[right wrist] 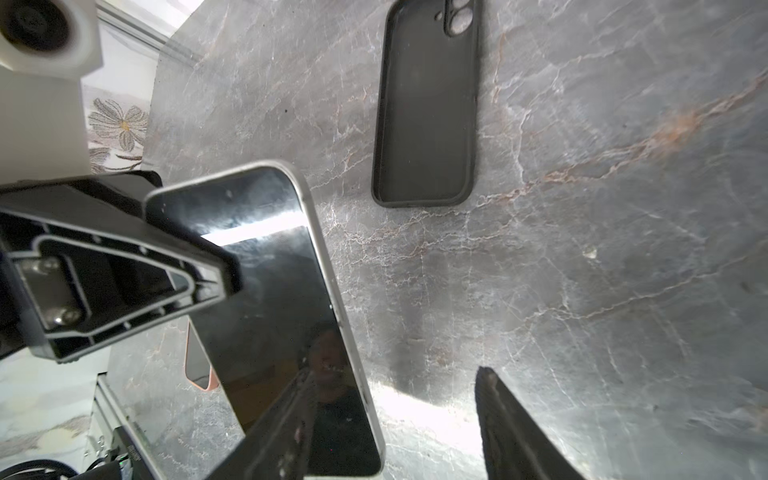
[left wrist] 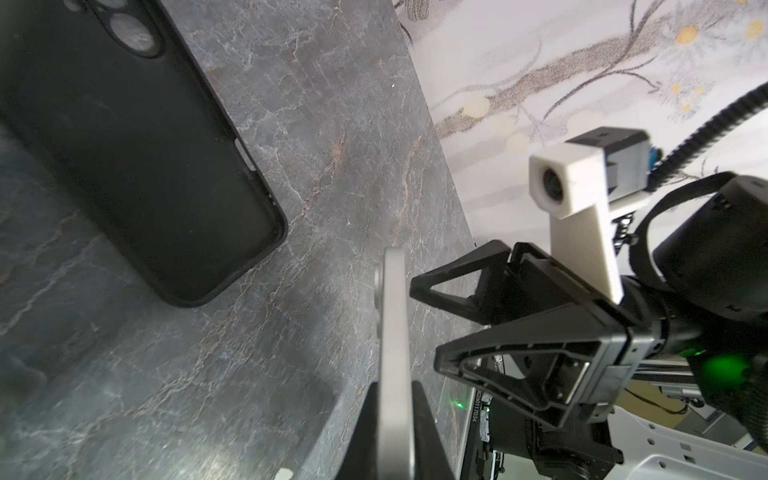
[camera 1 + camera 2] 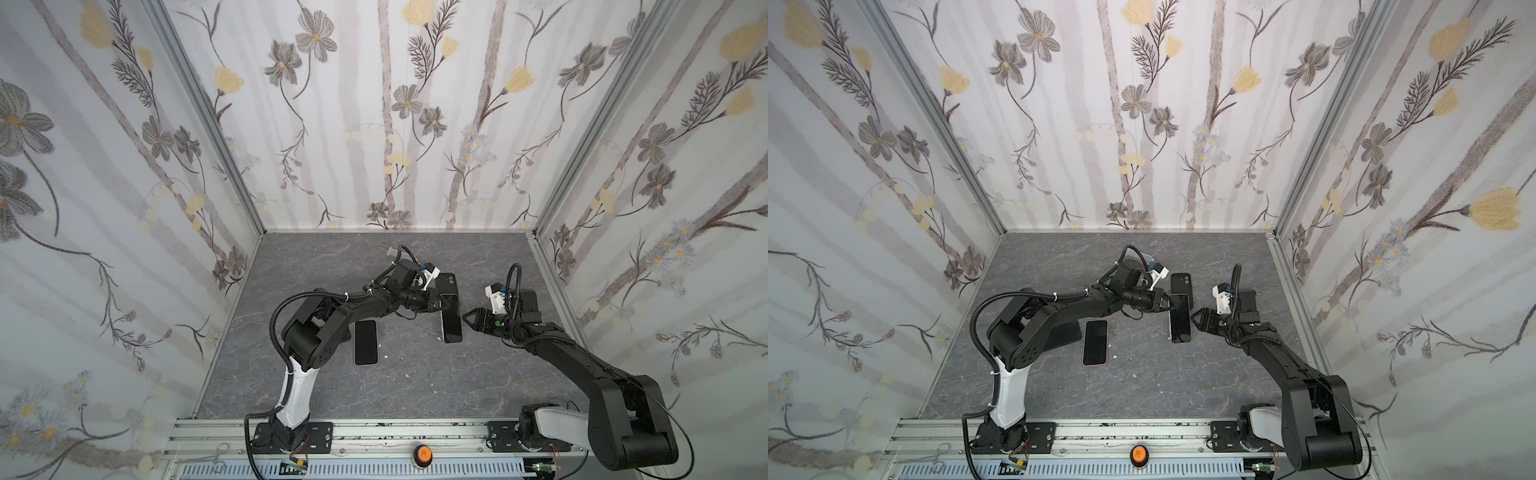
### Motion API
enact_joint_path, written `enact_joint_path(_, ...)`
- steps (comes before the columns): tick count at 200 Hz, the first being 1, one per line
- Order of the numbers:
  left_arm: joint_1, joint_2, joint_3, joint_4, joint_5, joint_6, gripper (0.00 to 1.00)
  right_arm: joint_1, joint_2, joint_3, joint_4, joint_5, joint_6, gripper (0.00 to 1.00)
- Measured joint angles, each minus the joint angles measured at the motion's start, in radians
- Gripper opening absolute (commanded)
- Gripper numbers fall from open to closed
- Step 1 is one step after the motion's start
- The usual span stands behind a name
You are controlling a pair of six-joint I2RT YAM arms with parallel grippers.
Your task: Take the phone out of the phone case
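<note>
The phone [image 3: 451, 318] [image 3: 1179, 320], silver-edged with a dark screen, hangs tilted above the table with my left gripper [image 3: 442, 305] [image 2: 392, 415] shut on its front and back. The empty black phone case [image 3: 446, 280] [image 3: 1181, 282] [image 2: 124, 145] [image 1: 428, 108] lies open side up on the table just behind it. My right gripper [image 3: 467, 318] [image 3: 1194, 318] [image 1: 395, 372] stands open close to the phone's screen side [image 1: 270, 311]. It grips nothing, and one finger overlaps the screen in the right wrist view.
A second phone [image 3: 365, 343] [image 3: 1095, 343] with a pink rim lies screen up on the grey marble table [image 3: 415, 386], close to the left arm's elbow. Floral walls enclose the back and both sides. An aluminium rail [image 3: 374, 432] runs along the front.
</note>
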Motion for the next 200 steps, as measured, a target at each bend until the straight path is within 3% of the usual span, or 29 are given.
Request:
enact_joint_path(138, -0.037, 0.103, 0.028, 0.03, 0.013, -0.119, 0.0, -0.012, 0.103, -0.071, 0.14, -0.05, 0.051, 0.57)
enact_joint_path(200, -0.039, 0.121, 0.021, 0.03, -0.011, -0.137, 0.09, -0.013, 0.167, -0.076, 0.196, -0.092, 0.068, 0.56)
